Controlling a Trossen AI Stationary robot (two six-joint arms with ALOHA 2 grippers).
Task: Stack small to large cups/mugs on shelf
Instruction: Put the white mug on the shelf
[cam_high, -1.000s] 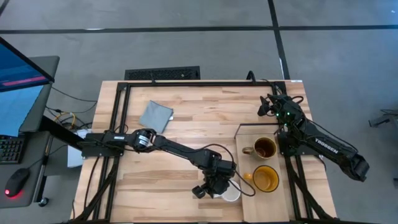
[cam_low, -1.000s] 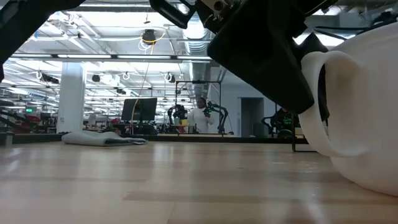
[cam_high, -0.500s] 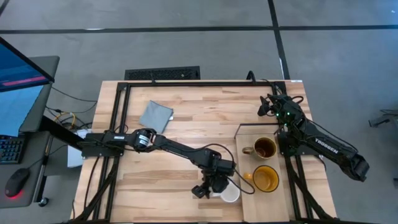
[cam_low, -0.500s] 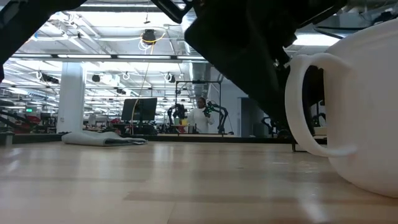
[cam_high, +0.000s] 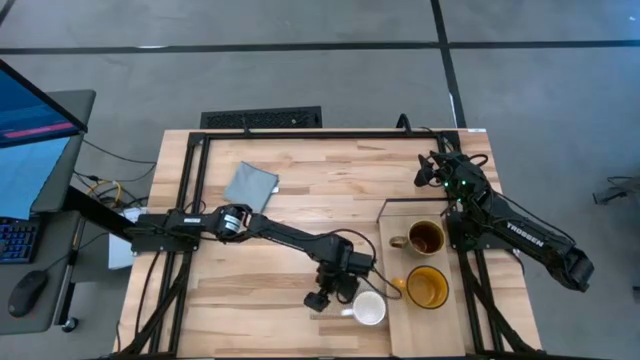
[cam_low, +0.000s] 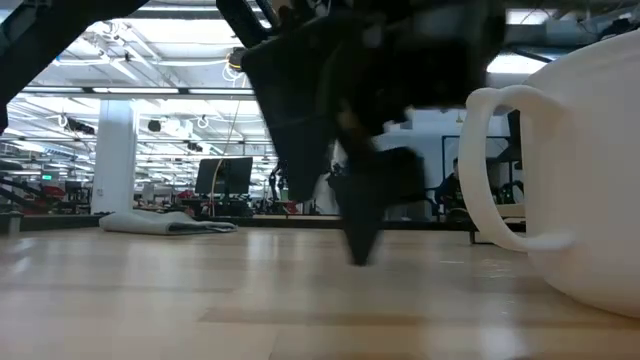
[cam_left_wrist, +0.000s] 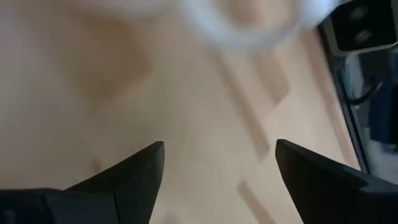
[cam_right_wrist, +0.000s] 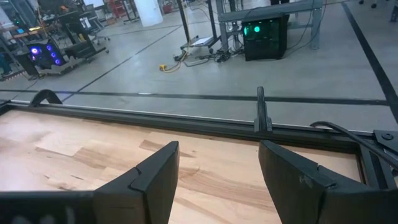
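Note:
The white mug (cam_high: 370, 309) stands upright on its base on the planked tabletop, just left of the shelf (cam_high: 400, 206); its handle (cam_low: 497, 170) points toward the table's left. On the shelf stand a dark brown mug (cam_high: 425, 238) and, nearer the front edge, a yellow-orange mug (cam_high: 428, 288). My left gripper (cam_high: 343, 293) hovers open just left of the white mug, fingers slanting down, with only bare table between them (cam_left_wrist: 217, 149); the mug shows blurred beyond them (cam_left_wrist: 239, 25). My right gripper (cam_right_wrist: 217, 165) waits open at the table's far right.
A grey-blue cloth (cam_high: 250, 187) lies at the far left of the table. A black frame rail (cam_high: 190, 200) runs around the tabletop. The left half of the table has free room. A monitor and desk stand beyond the table's left edge.
My left gripper has opened and let go of the white mug. It has rolled at the wrist and drawn back a little toward the table's left, away from the mug. The mug stays upright on the table.

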